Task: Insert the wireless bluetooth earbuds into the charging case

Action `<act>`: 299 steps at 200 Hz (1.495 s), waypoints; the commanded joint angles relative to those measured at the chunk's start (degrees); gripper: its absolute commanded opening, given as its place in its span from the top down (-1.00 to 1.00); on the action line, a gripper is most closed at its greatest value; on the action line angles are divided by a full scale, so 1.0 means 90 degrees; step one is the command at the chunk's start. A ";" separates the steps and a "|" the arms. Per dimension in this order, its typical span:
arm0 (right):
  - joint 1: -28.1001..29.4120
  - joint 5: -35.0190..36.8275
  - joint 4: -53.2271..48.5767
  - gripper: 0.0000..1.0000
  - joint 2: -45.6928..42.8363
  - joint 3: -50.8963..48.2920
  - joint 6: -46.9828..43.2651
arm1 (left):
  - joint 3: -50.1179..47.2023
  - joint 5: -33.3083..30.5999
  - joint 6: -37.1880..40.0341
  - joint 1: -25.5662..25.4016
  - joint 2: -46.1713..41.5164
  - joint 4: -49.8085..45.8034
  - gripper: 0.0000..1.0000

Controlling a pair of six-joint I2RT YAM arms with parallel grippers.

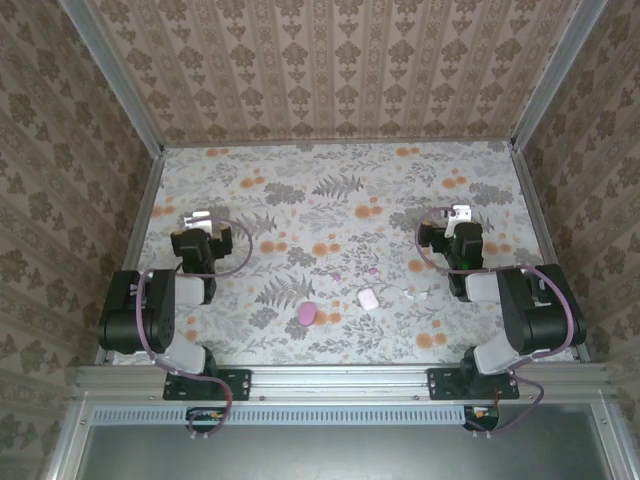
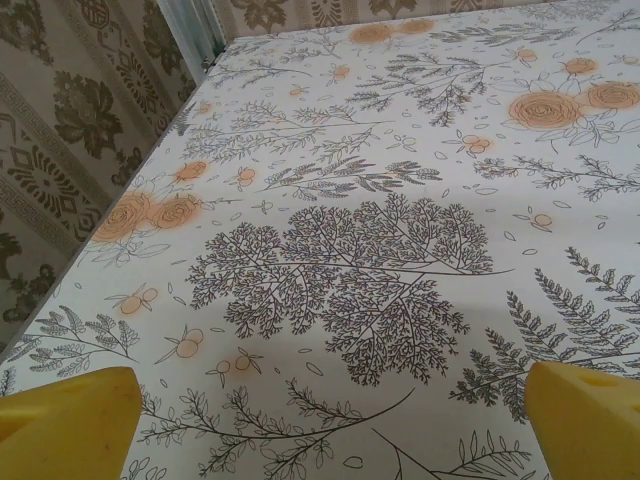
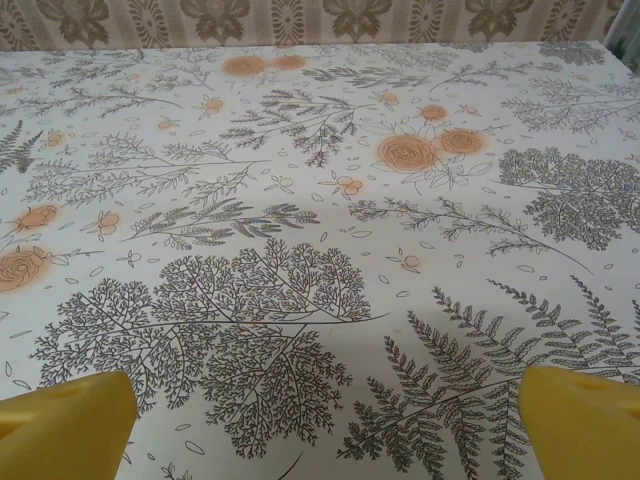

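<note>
**Top external view: jaws wide on both arms, earbuds loose on the table**

The flower-printed table (image 1: pixel 330 190) spans the walled cell. The left arm (image 1: pixel 150 310) is folded at the near left and the right arm (image 1: pixel 525 310) at the near right. The left gripper (image 1: pixel 197 218) and the right gripper (image 1: pixel 460 212) point toward the far wall, well apart from the task's things. In each wrist view the yellow fingertips (image 2: pixel 70 415) (image 3: pixel 65 425) sit in opposite lower corners, jaws wide with only printed cloth between them. Between the arms, a magenta case (image 1: pixel 307 313) lies near a white case (image 1: pixel 367 298). Tiny pink earbuds (image 1: pixel 336 274) rest just beyond the cases, and white earbuds (image 1: pixel 408 293) lie right of the white case.
</note>
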 commanded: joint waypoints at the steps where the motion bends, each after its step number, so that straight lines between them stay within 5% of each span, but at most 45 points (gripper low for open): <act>1: -0.0047 -0.0131 0.0149 -1.00 0.0018 0.0113 0.0013 | 0.0126 0.0073 -0.0137 -0.0047 -0.0001 0.0128 -0.99; 86: -0.0063 -0.0188 0.0125 -1.00 0.0007 0.0113 0.0027 | 0.0130 0.0088 -0.0134 -0.0046 0.0003 0.0125 -1.00; 109: -0.0049 -0.0274 0.0074 -1.00 -0.0035 0.0126 -0.0042 | 0.0193 0.0921 0.0216 -0.0063 -0.0085 -0.0073 -0.99; 136: 0.0035 -0.0217 -0.0394 -1.00 -0.0384 0.0236 -0.0125 | 0.0267 0.0423 0.0121 -0.0151 -0.0669 -0.0708 -1.00; 157: 0.0073 0.0053 -0.2790 -1.00 -0.1224 0.1070 0.0333 | 0.1019 0.0455 -0.0523 -0.0086 -0.1488 -0.3027 -1.00; 181: 0.0078 -0.0011 -0.5839 -1.00 -0.1701 0.2426 0.1559 | 0.1307 0.0636 -0.1200 -0.0122 -0.2190 -0.4099 -0.99; 205: 0.0112 -0.1988 -0.7345 -1.00 -0.1942 0.3138 0.2259 | 0.1635 0.1741 -0.1951 -0.0214 -0.2538 -0.4886 -0.89; 238: 0.0630 -0.3709 -0.7538 -0.94 -0.2315 0.2762 0.2795 | 0.1910 0.2563 -0.2335 -0.1225 -0.2374 -0.5366 -0.83; 299: 0.1936 -0.3850 -0.8201 -0.56 -0.1631 0.2289 0.2633 | 0.1808 0.2353 -0.2857 -0.3195 -0.1778 -0.5320 -0.84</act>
